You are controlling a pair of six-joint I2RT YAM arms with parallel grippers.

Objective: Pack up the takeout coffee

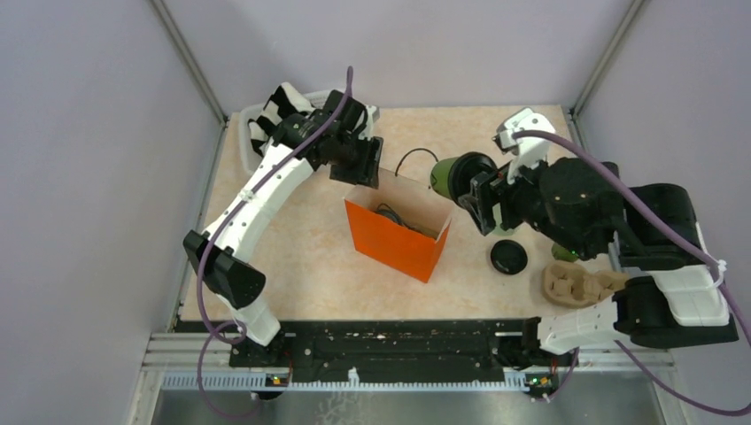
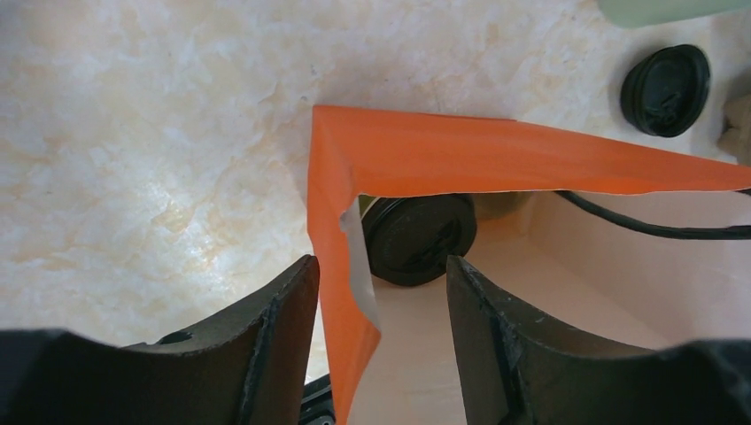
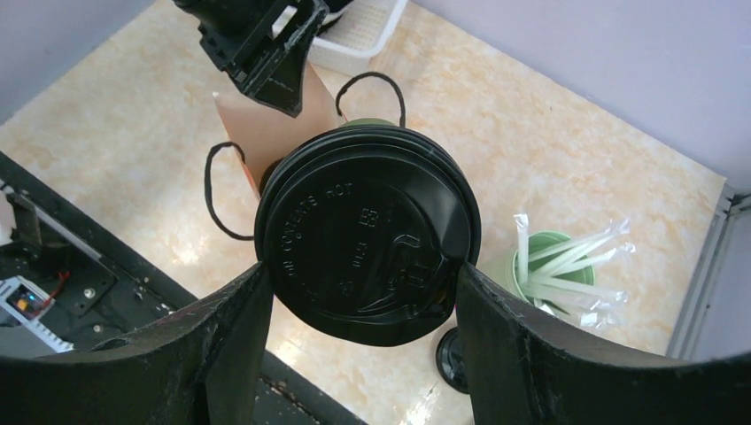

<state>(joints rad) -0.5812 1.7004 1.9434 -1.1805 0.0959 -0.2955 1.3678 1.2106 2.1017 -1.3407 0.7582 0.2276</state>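
Note:
An orange paper bag (image 1: 394, 239) stands open mid-table. My left gripper (image 1: 365, 170) is at its far left corner, open; its fingers straddle the bag's wall (image 2: 341, 266) with a gap on the inner side. Inside the bag one takeout coffee cup shows its black lid (image 2: 418, 237). My right gripper (image 1: 474, 197) is shut on a second dark green takeout coffee cup (image 1: 440, 175). It holds the cup tipped on its side just right of the bag's rim. In the right wrist view that cup's black lid (image 3: 367, 235) fills the space between the fingers (image 3: 239, 328).
A loose black lid (image 1: 509, 257) lies on the table right of the bag. A brown cardboard cup carrier (image 1: 576, 285) sits near the right arm's base. A pale mint tumbler of straws (image 3: 549, 266) stands to the right. A white rack (image 1: 266, 115) is at the back left.

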